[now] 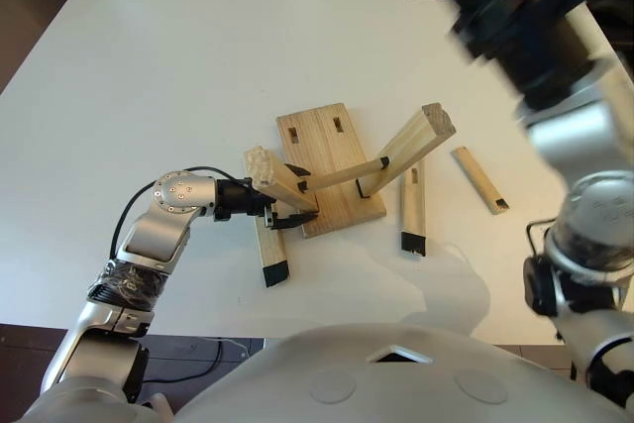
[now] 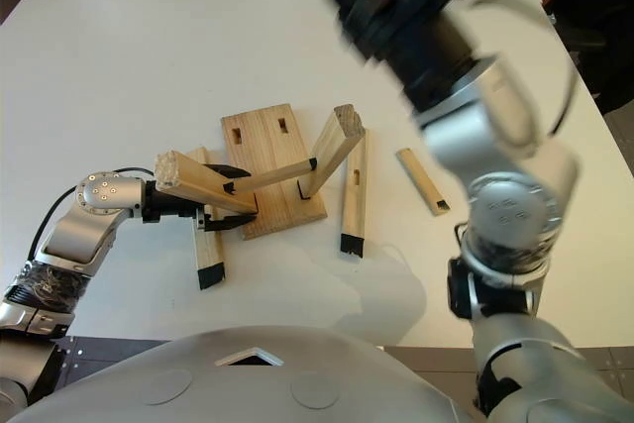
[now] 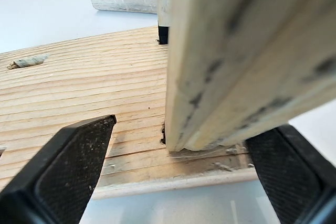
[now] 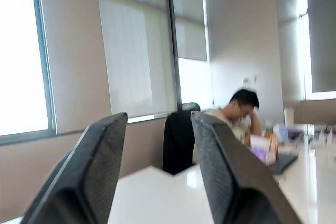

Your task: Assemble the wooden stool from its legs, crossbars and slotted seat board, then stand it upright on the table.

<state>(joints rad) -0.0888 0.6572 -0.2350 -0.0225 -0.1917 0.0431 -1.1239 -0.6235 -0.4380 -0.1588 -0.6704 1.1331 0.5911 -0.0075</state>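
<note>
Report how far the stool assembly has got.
Done: two legs stand in the seat board, joined by a crossbar. In hand: the left end effector, open, straddles one standing leg's base; the right end effector is raised, open, empty. Left: two loose legs and a loose crossbar lie on the table; two slots are empty; the stool isn't upright.

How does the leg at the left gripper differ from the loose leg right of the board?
The leg at the left gripper stands tilted in the seat board and joins a crossbar; the loose leg lies flat on the table, unattached. Both are pale wood.
</note>
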